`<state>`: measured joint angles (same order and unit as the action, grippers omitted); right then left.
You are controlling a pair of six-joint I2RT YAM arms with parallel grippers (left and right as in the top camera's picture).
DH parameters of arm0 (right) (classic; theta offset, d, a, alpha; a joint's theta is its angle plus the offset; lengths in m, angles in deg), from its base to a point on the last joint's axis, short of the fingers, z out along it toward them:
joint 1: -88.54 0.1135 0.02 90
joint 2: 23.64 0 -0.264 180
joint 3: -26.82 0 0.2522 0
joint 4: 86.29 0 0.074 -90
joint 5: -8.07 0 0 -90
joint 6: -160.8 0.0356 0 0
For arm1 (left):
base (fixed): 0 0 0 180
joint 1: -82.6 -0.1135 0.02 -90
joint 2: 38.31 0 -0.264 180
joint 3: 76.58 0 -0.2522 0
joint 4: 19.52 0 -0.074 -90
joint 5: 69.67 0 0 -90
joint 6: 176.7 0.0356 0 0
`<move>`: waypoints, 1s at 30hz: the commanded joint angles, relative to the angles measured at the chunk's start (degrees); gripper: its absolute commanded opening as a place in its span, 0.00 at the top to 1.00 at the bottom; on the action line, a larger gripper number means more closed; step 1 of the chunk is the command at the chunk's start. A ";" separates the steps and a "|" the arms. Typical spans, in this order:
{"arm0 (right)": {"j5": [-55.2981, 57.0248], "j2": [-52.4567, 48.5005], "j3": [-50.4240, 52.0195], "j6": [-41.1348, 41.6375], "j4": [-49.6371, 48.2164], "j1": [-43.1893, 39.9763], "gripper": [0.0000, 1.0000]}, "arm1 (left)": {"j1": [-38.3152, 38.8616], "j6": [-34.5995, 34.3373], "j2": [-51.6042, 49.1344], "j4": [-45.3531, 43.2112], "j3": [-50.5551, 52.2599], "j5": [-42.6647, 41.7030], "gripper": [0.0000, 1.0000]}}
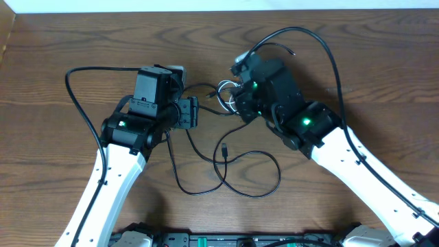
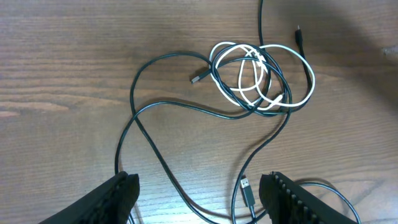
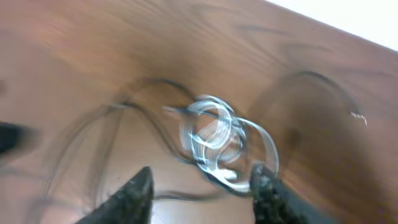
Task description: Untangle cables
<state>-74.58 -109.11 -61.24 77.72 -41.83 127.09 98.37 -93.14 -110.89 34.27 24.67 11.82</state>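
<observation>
Right gripper [image 3: 202, 177] is open and nearer, the cables [image 2: 254, 56] knotted just ahead between its tips; left gripper [image 2: 199, 183], also open, has them well ahead, slightly right.

Overhead: looked straight down from well above the table [image 1: 55, 41].
Left wrist: looked down at close range.
Right wrist: nearer, tilted, blurred.
Shared: cables [image 1: 224, 88] [image 2: 252, 106] [image 3: 211, 134] tangle, mid-frame in all views.

Open tabletop [image 1: 55, 171] spans both outer sides; the tangled cables [image 2: 252, 106] (white loops over black) crowd the narrow gap between left tool [image 1: 189, 113] and right tool [image 1: 236, 101].
</observation>
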 commanded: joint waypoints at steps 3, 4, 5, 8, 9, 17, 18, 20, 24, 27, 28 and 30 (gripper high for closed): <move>10.93 -7.10 -0.46 11.65 3.32 -1.01 0.41 | -0.20 2.12 0.76 0.00 -0.61 0.39 0.32; 9.68 -8.87 -0.46 14.19 3.34 -1.14 0.39 | -0.20 2.12 0.76 0.00 -0.61 0.39 0.32; 8.13 -10.73 -0.46 15.80 2.97 -1.20 0.37 | -0.20 2.12 0.76 0.02 -0.61 0.39 0.32; 2.12 -16.50 -0.46 16.68 0.44 -1.20 0.34 | -0.20 2.10 0.76 0.04 -0.61 0.37 0.32; 0.57 -18.08 -0.46 16.68 -0.35 -1.07 0.34 | -0.20 2.10 0.76 0.04 -0.61 0.37 0.32; -3.02 -25.68 -0.46 16.61 -3.23 -1.01 0.34 | -0.20 2.10 0.76 0.11 -0.61 0.37 0.32; -3.02 -25.97 -0.46 16.61 -3.23 -1.01 0.34 | -0.20 2.10 0.76 0.11 -0.61 0.37 0.32; -2.97 -26.18 -0.46 16.63 -3.37 -1.01 0.34 | -0.20 2.10 0.74 0.11 -0.61 0.37 0.32; -1.79 -26.18 -0.46 16.72 -4.28 -1.05 0.34 | -0.20 2.10 0.72 0.13 -0.59 0.37 0.32; 3.39 -26.18 -0.46 22.21 -3.89 -1.05 0.33 | -0.20 2.10 0.72 0.24 -0.59 0.37 0.32; 5.77 -26.18 -0.46 25.75 -3.30 -1.05 0.31 | -0.20 2.10 0.72 0.24 -0.59 0.37 0.32; 10.25 -26.18 -0.33 33.70 -2.58 -1.05 0.28 | -0.20 2.10 0.72 0.26 -0.59 0.37 0.32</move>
<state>-72.66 -134.83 -61.22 99.68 -44.89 125.95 98.37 -91.94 -110.89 34.36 24.67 11.84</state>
